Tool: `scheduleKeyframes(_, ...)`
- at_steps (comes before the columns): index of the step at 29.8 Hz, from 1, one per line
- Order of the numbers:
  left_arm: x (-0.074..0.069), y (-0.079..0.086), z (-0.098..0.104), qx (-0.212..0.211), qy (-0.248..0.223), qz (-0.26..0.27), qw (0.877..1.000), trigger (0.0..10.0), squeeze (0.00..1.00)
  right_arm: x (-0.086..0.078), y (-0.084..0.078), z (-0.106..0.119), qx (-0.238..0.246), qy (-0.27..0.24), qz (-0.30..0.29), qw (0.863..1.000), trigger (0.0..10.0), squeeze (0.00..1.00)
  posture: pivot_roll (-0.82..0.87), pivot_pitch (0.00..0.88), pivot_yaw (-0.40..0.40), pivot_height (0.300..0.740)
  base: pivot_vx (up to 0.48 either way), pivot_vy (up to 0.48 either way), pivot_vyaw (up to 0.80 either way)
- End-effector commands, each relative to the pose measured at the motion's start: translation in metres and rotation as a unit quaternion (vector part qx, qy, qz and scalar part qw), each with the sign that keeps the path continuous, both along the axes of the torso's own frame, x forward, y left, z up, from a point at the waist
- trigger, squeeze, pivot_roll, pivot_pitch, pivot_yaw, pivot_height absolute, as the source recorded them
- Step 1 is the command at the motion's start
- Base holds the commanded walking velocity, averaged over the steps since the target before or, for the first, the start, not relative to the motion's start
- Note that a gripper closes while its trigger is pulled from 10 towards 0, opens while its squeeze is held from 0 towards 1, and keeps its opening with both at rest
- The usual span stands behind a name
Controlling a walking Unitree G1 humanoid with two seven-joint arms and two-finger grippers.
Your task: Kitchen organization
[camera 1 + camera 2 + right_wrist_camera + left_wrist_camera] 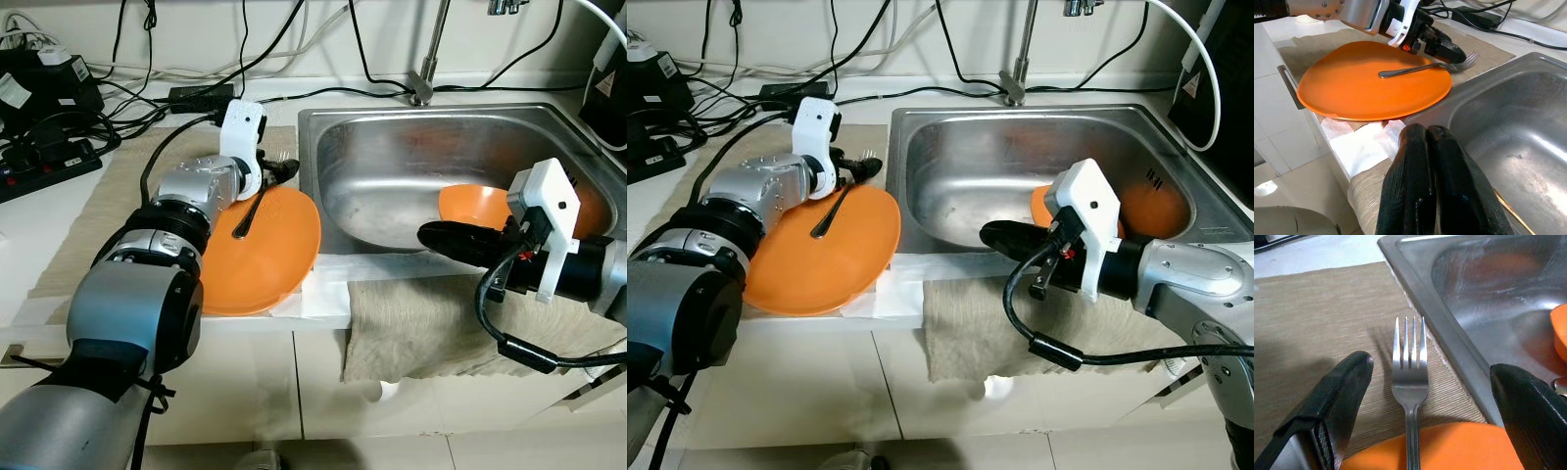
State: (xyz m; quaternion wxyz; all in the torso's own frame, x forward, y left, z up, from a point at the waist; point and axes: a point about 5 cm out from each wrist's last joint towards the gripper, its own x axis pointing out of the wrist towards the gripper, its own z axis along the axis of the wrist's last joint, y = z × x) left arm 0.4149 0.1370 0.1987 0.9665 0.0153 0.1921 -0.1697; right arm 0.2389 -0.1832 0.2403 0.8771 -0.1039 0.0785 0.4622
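Stainless-steel fork [1410, 367] lies with its handle across the large round orange plate [274, 257] and its tines reaching out over the beige woven mat [1317, 313] toward the rim of the stainless-steel sink [333, 127]. The plate sits on that mat, on the white countertop just left of the sink. The left gripper [1430, 396] hangs low over the fork's neck, its two black fingers spread wide on either side of it without touching. The right gripper [1437, 181] is at the sink's front edge, above a beige cloth [421, 323] draped over the counter front, fingers pressed together and holding nothing. An orange bowl [470, 204] rests inside the basin.
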Motion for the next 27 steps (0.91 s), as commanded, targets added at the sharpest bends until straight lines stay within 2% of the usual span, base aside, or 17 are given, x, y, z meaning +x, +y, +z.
scheduleKeyframes(1, 0.001, 0.001, 0.002, 0.004, -0.004, 0.006, 1.000, 10.0, 0.00, -0.003, 0.006, 0.003, 0.004, -0.005, 0.012, 1.000, 10.0, 0.00, -0.11, 0.000, 0.072, 0.740, 0.000, 0.000, 0.00)
scheduleKeyframes(14, -0.003, 0.004, -0.011, 0.025, 0.024, 0.007, 0.999, 10.0, 0.00, -0.003, 0.009, 0.001, 0.009, -0.006, 0.012, 1.000, 10.0, 0.00, -0.11, 0.000, 0.073, 0.740, 0.000, 0.000, 0.00)
scheduleKeyframes(27, -0.004, 0.001, -0.017, 0.035, 0.033, 0.002, 0.999, 10.0, 0.00, -0.005, 0.012, 0.001, 0.012, -0.006, 0.014, 1.000, 10.0, 0.00, -0.12, 0.000, 0.075, 0.740, 0.000, 0.000, 0.00)
